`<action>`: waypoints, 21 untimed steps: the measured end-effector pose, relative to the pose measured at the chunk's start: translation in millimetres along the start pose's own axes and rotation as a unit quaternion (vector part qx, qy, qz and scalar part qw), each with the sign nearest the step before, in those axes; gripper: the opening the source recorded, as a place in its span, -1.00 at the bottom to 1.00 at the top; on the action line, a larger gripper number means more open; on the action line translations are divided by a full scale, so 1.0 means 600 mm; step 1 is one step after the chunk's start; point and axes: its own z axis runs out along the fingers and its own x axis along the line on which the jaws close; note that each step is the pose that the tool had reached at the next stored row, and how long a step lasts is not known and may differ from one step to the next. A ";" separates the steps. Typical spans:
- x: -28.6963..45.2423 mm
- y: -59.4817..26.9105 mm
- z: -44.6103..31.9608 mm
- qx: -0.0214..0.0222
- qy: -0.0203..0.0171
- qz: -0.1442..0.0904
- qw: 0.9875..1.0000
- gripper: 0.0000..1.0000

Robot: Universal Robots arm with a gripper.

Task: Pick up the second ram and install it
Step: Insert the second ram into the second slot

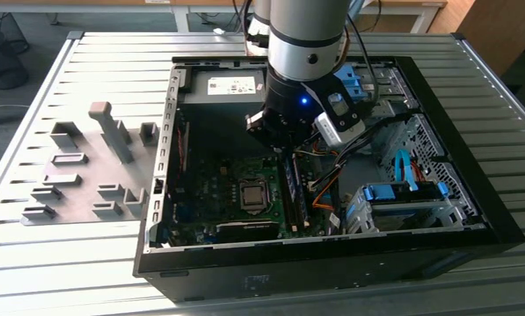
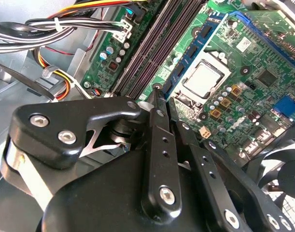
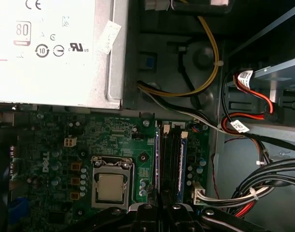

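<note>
The second ram, a long blue board with dark chips [image 2: 193, 55], is held on edge in my gripper, above the memory slots. In the first wrist view the ram [image 3: 157, 159] is a thin bluish strip. My gripper [image 2: 159, 94] hangs low over the motherboard. Its black fingers [image 2: 157, 145] are nearly shut, with the ram between them. Their tips are right at the ram's near end. The exterior view has the gripper [image 1: 284, 150] inside the open computer case, above the memory slots [image 1: 295, 191].
A blue strip [image 3: 184, 159] lines the far edge of the slot bank. Bundled cables [image 3: 248, 193] and the silver power supply [image 3: 50, 48] crowd the case. The drive bay with blue latches [image 1: 403, 194] lies on the exterior view's right. A grey fixture [image 1: 95, 171] lies outside the case.
</note>
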 end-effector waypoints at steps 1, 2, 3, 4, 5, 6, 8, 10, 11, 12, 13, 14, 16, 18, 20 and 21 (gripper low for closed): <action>0.000 0.000 0.000 0.000 0.000 0.000 1.000 -0.72; 0.000 0.000 0.001 0.000 0.000 0.000 1.000 -0.72; -0.001 -0.001 0.002 0.000 0.000 0.001 1.000 -0.72; -0.001 -0.001 0.004 0.000 0.000 0.001 1.000 -0.72; -0.001 -0.002 0.007 0.000 0.001 0.003 1.000 -0.72; -0.002 -0.002 0.009 0.000 0.001 0.004 1.000 -0.72; -0.004 -0.002 0.016 0.000 0.001 0.007 1.000 -0.72; -0.007 -0.002 0.022 0.000 0.001 0.009 1.000 -0.72; -0.011 -0.003 0.029 0.000 0.001 0.012 1.000 -0.72; -0.011 -0.003 0.031 0.000 0.001 0.015 1.000 -0.72; -0.011 -0.003 0.031 0.000 0.001 0.016 1.000 -0.72; -0.011 -0.003 0.031 0.000 0.001 0.017 1.000 -0.72; -0.011 -0.003 0.031 0.000 0.001 0.017 1.000 -0.72; -0.011 -0.003 0.031 0.000 0.001 0.017 1.000 -0.72; -0.011 -0.003 0.032 0.000 0.001 0.017 1.000 -0.72; -0.011 -0.003 0.032 0.000 0.001 0.017 1.000 -0.72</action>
